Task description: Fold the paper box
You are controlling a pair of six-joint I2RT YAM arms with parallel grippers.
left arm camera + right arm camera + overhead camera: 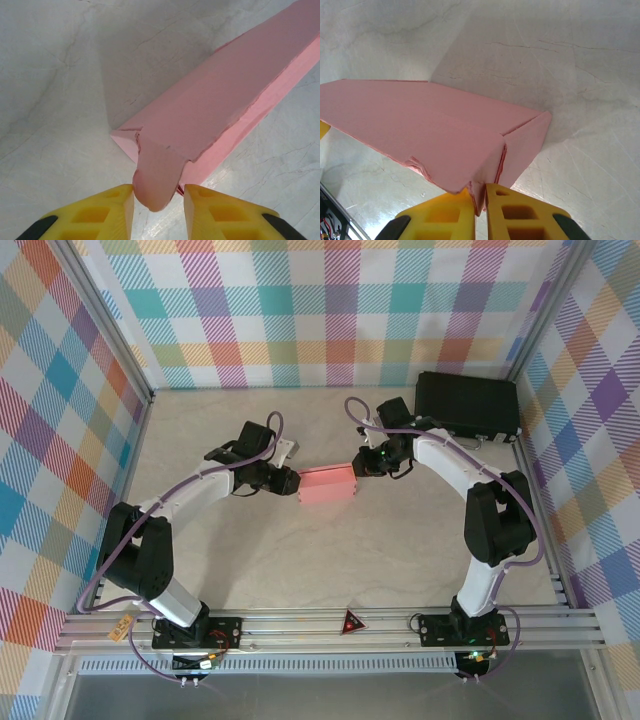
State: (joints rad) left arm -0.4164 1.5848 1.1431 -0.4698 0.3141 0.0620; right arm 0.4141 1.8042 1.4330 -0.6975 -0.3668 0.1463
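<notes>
The paper box (pixel 328 484) lies mid-table, its long edges running left to right, with bare table (pixel 300 570) open in front and behind. The black case (pixel 467 405) sits well apart in the far right corner. Both arms bow outward and reach in, 1 at each end of the box. The left gripper (pixel 159 200) has its jaws parted, the curled end flap (pixel 156 175) between them. The right gripper (pixel 480 197) pinches the box's end edge tight
</notes>
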